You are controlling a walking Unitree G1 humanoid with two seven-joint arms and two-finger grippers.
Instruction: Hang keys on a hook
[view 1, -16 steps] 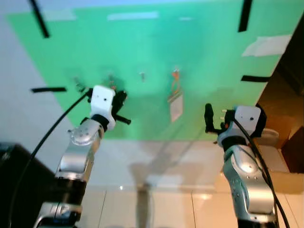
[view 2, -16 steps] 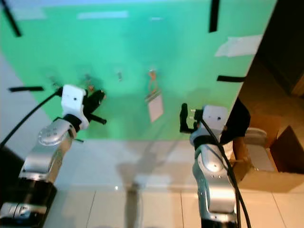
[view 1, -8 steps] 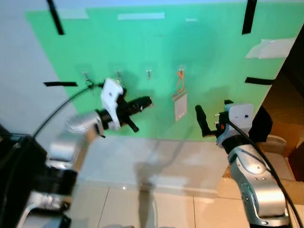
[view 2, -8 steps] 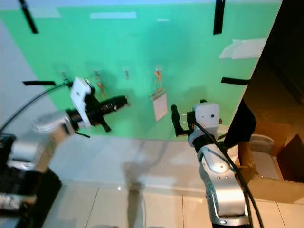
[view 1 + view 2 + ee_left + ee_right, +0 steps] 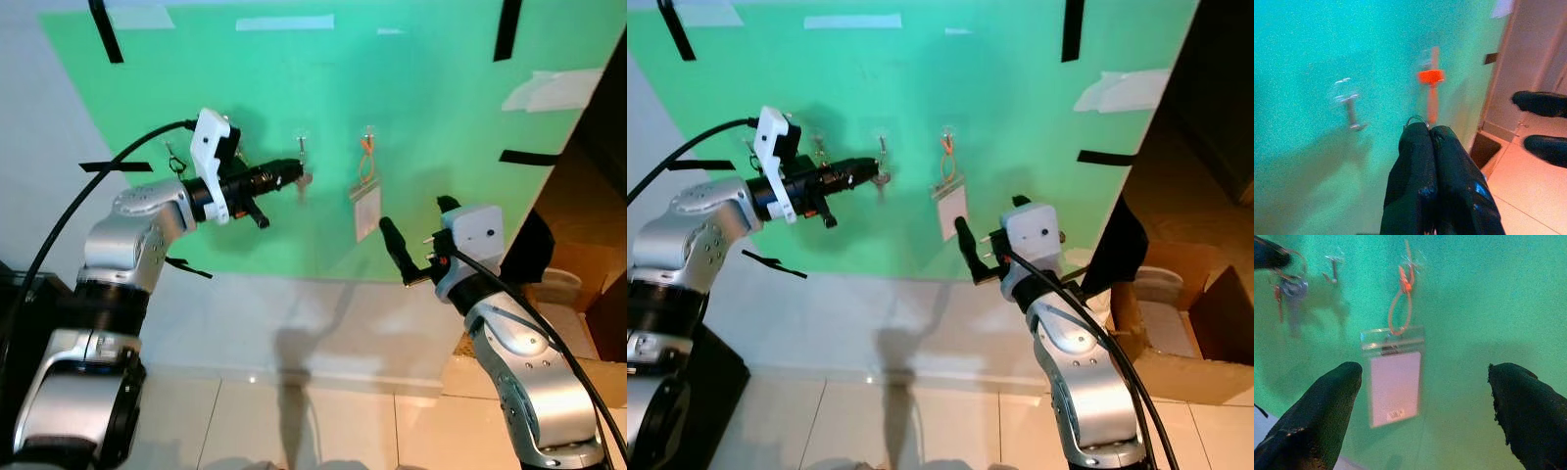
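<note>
The left gripper (image 5: 290,174) is pinching the keys (image 5: 1290,293) between closed fingertips, holding them just beside the middle hook (image 5: 302,147) on the green board (image 5: 441,117), near its centre. The hanging step is under way; the next move calls for slipping the key ring (image 5: 1417,119) over the hook's tip, then letting go. The left arm is reaching out level across the board. The right gripper (image 5: 970,257) is hanging spread wide, empty, to the right of the badge (image 5: 1395,387) on the neighbouring hook.
</note>
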